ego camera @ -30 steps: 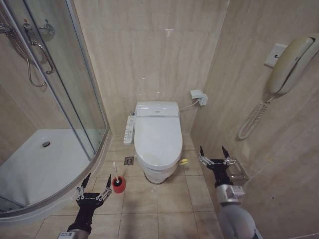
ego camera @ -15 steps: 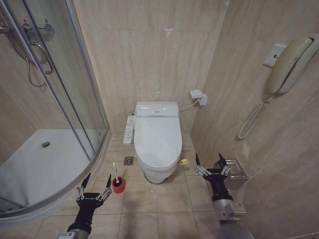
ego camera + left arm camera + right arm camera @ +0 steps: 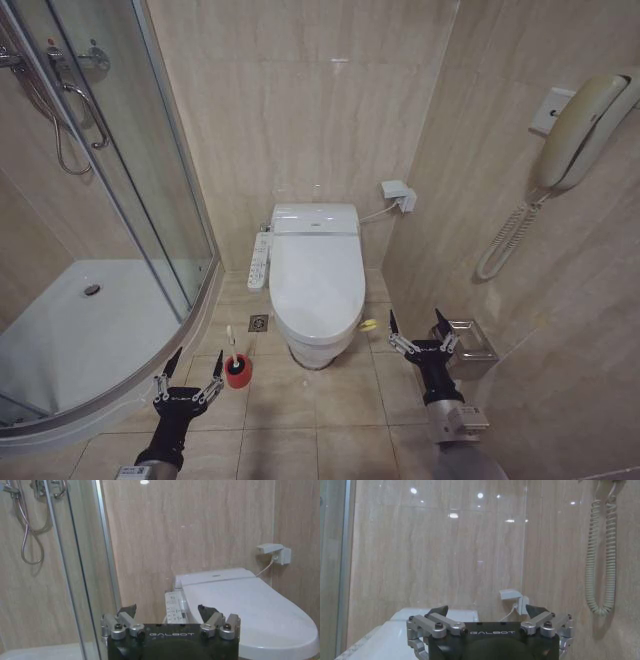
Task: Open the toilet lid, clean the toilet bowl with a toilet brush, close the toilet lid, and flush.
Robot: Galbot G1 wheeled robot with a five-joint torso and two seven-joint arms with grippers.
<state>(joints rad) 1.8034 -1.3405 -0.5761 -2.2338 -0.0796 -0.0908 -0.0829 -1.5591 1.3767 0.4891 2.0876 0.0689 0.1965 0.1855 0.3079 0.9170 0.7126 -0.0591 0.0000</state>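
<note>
While glossy oval toilet lid (image 3: 317, 275) lies shut, left gripper (image 3: 187, 383), right gripper (image 3: 420, 334) hover, jaws spread.

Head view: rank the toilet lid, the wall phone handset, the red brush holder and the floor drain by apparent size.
1. toilet lid
2. wall phone handset, though it sits nearer the camera
3. red brush holder
4. floor drain

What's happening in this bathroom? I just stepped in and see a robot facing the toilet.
Nothing is being handled yet. The toilet lid is down. The right claw hangs open and empty, low beside the toilet on its right. The left claw hangs open by the shower tray, just short of the toilet brush, which stands in its red holder on the floor tiles to the toilet's left.
</note>
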